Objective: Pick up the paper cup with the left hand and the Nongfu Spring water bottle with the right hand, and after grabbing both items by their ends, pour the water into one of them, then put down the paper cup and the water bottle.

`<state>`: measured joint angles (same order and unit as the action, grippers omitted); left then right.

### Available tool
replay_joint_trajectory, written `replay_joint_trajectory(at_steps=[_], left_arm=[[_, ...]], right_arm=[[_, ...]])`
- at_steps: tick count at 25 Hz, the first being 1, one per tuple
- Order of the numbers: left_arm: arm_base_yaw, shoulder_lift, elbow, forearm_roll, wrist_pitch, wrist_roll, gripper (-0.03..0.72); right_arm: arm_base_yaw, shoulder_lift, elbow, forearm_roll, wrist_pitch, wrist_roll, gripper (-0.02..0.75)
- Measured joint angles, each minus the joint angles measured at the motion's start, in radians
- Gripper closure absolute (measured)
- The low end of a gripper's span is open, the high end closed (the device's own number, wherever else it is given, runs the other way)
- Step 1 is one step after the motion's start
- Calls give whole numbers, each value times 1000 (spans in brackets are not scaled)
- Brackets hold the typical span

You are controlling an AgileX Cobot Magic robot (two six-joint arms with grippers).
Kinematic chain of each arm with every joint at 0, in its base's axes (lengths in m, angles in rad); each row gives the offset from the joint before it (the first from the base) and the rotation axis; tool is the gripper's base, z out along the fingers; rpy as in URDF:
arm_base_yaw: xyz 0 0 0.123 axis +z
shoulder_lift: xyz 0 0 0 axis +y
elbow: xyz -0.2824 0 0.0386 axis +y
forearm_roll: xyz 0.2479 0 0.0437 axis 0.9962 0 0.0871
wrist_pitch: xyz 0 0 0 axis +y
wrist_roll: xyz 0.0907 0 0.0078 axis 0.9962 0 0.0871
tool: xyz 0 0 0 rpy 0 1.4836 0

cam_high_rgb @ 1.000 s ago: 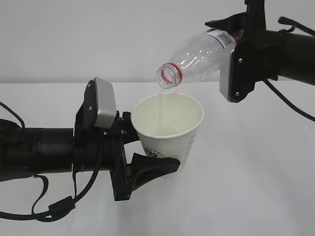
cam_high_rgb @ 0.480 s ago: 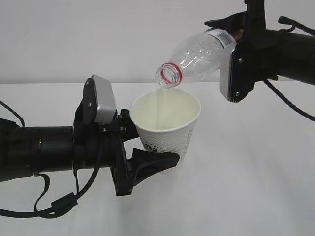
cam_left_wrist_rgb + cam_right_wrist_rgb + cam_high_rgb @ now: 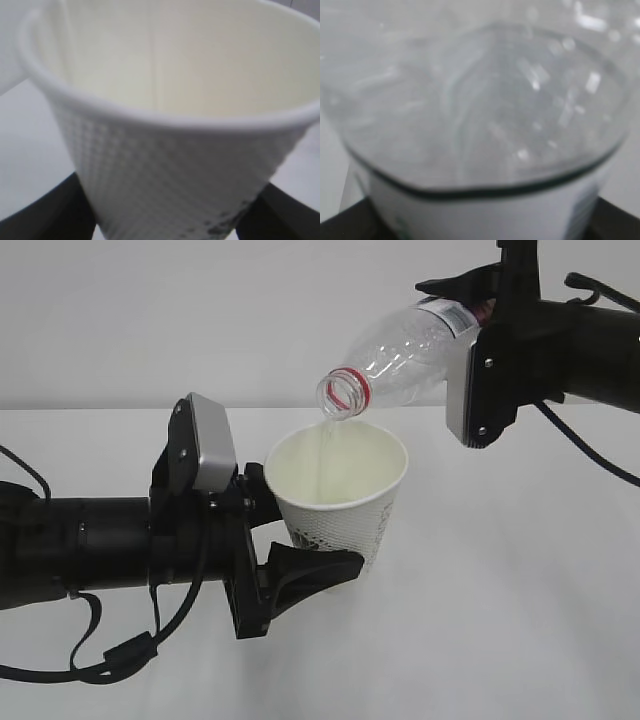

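My left gripper (image 3: 305, 545) is shut on the lower part of the white paper cup (image 3: 345, 510), holding it above the table, tilted slightly left. In the left wrist view the paper cup (image 3: 175, 165) fills the frame, with the black fingers (image 3: 45, 215) at both bottom corners. My right gripper (image 3: 480, 315) is shut on the body of the Nongfu Spring water bottle (image 3: 400, 358), tipped with its red-ringed mouth down-left over the cup. A thin stream of water (image 3: 325, 455) falls into the cup. The right wrist view shows the clear bottle (image 3: 480, 115) close up and blurred.
The white table (image 3: 520, 620) stretches below both arms, with a plain pale wall behind. A black cable (image 3: 110, 660) hangs under the left arm near the front edge, and another cable (image 3: 585, 455) loops beneath the right arm.
The left gripper and cup shifted slightly left and up between one second ago and half a second ago, then stayed still. The bottle has held its tilt.
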<state>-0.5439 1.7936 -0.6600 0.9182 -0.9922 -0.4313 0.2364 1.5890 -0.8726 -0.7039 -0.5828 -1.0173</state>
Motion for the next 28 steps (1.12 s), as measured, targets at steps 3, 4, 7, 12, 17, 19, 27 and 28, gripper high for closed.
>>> replay_joint_trajectory(at_steps=[3,4,7,12,17,19,27,28], left_arm=[[0,0,0,0,0,0,139],[0,0,0,0,0,0,139],[0,0,0,0,0,0,139],[0,0,0,0,0,0,139],[0,0,0,0,0,0,139],[0,0,0,0,2,0,139],[0,0,0,0,1,0,139],[0,0,0,0,1,0,139]], right_arm=[[0,0,0,0,0,0,261],[0,0,0,0,0,0,261],[0,0,0,0,0,-3,261],[0,0,0,0,0,-19,261],[0,0,0,0,0,-22,261],[0,0,0,0,0,-22,261],[0,0,0,0,0,-23,261],[0,0,0,0,0,-23,262]])
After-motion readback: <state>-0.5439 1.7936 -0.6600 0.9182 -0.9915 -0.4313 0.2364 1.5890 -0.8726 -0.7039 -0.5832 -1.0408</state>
